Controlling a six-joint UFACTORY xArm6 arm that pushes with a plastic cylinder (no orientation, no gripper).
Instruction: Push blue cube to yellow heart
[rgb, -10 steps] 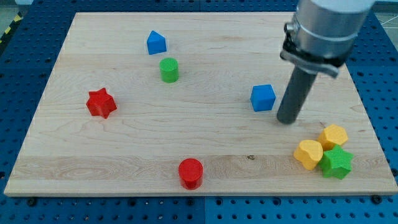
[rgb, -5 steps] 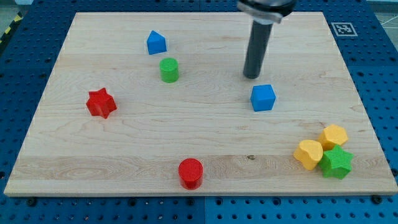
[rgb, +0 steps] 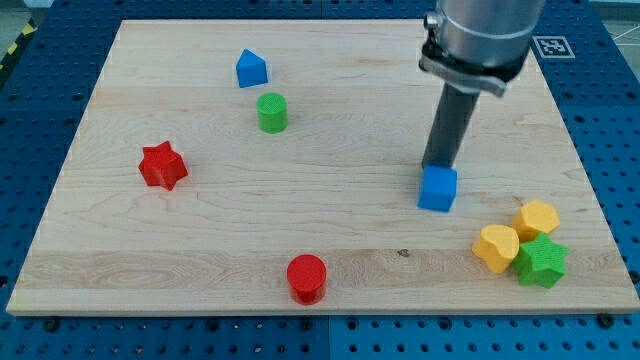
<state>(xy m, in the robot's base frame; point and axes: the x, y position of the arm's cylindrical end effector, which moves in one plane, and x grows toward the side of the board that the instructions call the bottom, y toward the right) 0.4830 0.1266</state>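
Observation:
The blue cube (rgb: 437, 188) sits on the wooden board (rgb: 200, 240), right of centre. My tip (rgb: 436, 166) touches the cube's upper edge, just above it in the view. The yellow heart (rgb: 495, 246) lies toward the view's lower right of the cube, a short gap away, next to a green star (rgb: 541, 260) and a yellow hexagon (rgb: 537, 217).
A blue house-shaped block (rgb: 251, 68) and a green cylinder (rgb: 271, 112) are at the upper left. A red star (rgb: 162, 165) is at the left. A red cylinder (rgb: 306, 278) is near the bottom edge.
My tip swung from the cube's right to its far side, then pushed level into it. The blue cube has slid down and right, closer to the yellow heart.

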